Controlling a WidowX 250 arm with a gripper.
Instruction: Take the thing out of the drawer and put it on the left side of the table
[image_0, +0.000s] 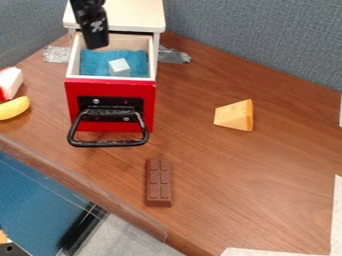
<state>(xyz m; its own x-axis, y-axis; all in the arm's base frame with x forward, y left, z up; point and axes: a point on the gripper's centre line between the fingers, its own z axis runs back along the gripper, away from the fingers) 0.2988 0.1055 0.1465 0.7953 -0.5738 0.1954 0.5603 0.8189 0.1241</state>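
Pulled out toward the camera, the drawer (111, 87) has a red front, a black handle and a blue lining. A small white cube (119, 67) lies inside on the lining, right of the drawer's middle. The black gripper (97, 46) hangs over the back left part of the drawer, above and behind the cube and apart from it. The brown wooden table (200, 175) extends on both sides of the drawer.
A yellow banana (13, 108) and a white and red piece (9, 82) lie at the left edge. A cheese wedge (235, 115) is right of the drawer, and a chocolate bar (158, 183) lies in front. Grey walls border the table behind.
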